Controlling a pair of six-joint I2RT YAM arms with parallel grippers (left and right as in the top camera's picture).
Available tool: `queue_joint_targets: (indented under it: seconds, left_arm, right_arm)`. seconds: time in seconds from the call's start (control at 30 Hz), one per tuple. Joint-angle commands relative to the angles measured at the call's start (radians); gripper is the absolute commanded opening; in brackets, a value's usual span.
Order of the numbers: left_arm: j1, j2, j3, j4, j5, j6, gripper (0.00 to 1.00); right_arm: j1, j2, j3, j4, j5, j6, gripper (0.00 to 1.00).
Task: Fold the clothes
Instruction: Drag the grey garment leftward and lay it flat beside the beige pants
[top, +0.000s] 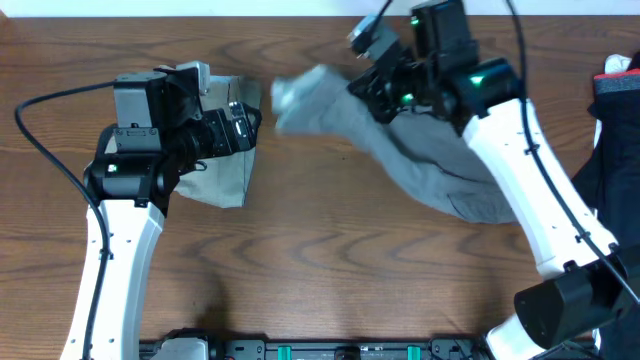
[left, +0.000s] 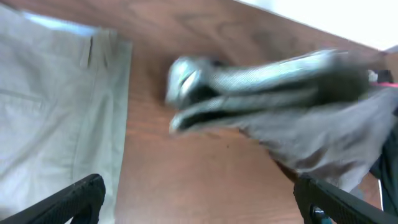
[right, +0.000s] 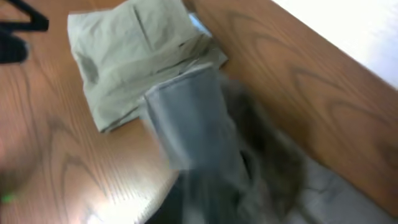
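Note:
The khaki-beige trousers (top: 222, 170) lie folded at the table's left, partly under my left arm; they also show in the left wrist view (left: 56, 106) and the right wrist view (right: 137, 56). My left gripper (top: 250, 125) is open and empty above their right edge, its fingertips apart (left: 199, 202). The mid-grey trousers (top: 440, 165) lie bunched at the centre right. My right gripper (top: 375, 85) is shut on one end of the grey trousers (right: 199, 130) and holds it lifted and blurred, reaching left. Its fingers are hidden by cloth.
Dark clothing (top: 610, 130) with a red item (top: 618, 68) lies at the right edge. The wooden table (top: 320, 270) runs to a pale wall at the back. The left arm's cable (top: 40, 120) loops at the left.

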Motion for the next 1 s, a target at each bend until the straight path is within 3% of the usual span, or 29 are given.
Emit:
queue_joint_targets:
  seconds: [0.0,0.13,0.27,0.4,0.7,0.87,0.97]
  left_arm:
    - [-0.002,-0.003,0.022,-0.017,-0.017,0.028,0.98]
    - [-0.002,-0.001,0.019,-0.034,-0.019,0.029,0.98]
    - [-0.003,0.027,0.018,-0.073,-0.019,0.029,0.98]
    - [-0.003,0.079,0.014,-0.119,-0.019,0.029,0.98]
    - [-0.044,0.220,0.008,-0.122,-0.019,0.029,0.98]
    - [-0.084,0.240,0.008,-0.107,-0.027,0.030,0.98]
    - [-0.091,0.240,0.008,-0.092,-0.073,0.038,0.98]
  right_arm:
    - [0.003,-0.007,0.013,-0.022,0.096,-0.070,0.37]
    - [-0.029,-0.006,0.013,-0.027,0.162,-0.034,0.50]
    - [-0.099,-0.006,0.013,-0.003,0.256,0.164,0.71]
    - [-0.195,0.008,0.012,-0.019,0.311,0.336,0.79]
    - [-0.432,0.201,0.011,-0.139,0.343,0.572,0.79]
    - [-0.549,0.332,0.011,-0.232,0.331,0.577,0.76]
    - [-0.591,0.386,0.011,-0.169,0.206,0.455,0.76]
